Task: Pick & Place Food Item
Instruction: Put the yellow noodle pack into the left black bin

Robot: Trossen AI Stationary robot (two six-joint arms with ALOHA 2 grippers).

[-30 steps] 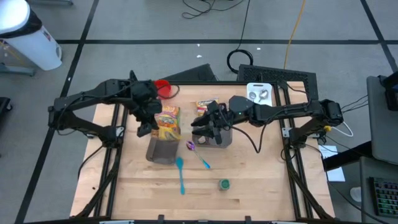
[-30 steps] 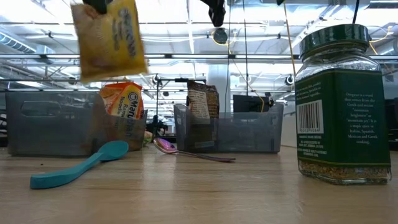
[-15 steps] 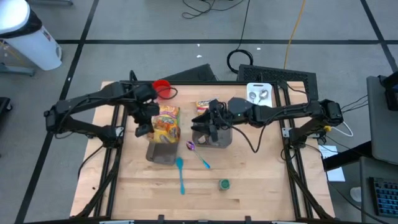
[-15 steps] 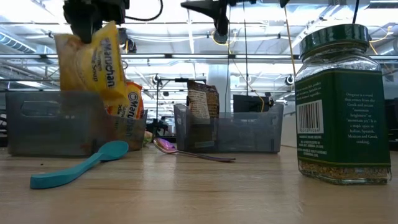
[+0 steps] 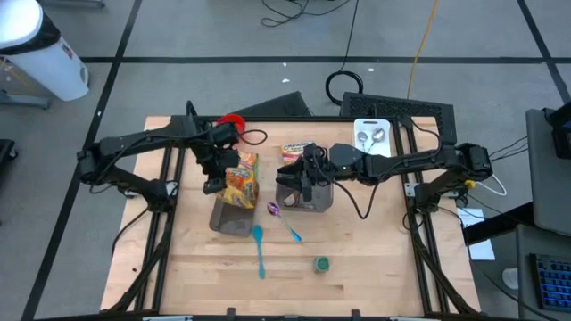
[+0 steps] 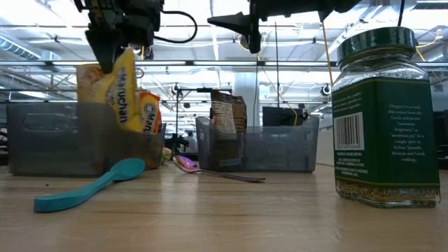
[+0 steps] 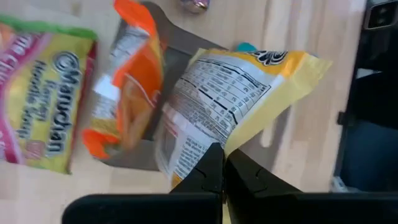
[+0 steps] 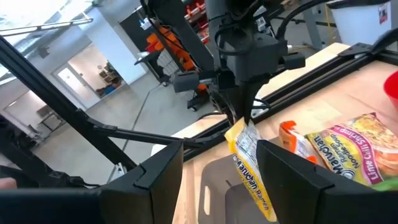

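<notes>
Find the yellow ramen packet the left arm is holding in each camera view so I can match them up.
High view: yellow ramen packet left of centre, over the left grey bin.
Low view: upper left, dipping into that bin.
Left wrist view: centre, pinched by the shut left gripper.
Right wrist view: lower centre, hanging from that gripper.
Shared landmark: the grey bin under it.

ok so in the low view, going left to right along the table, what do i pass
teal spoon → left bin with the noodle packets → purple spoon → right bin with a brown packet → green-labelled spice jar
</notes>
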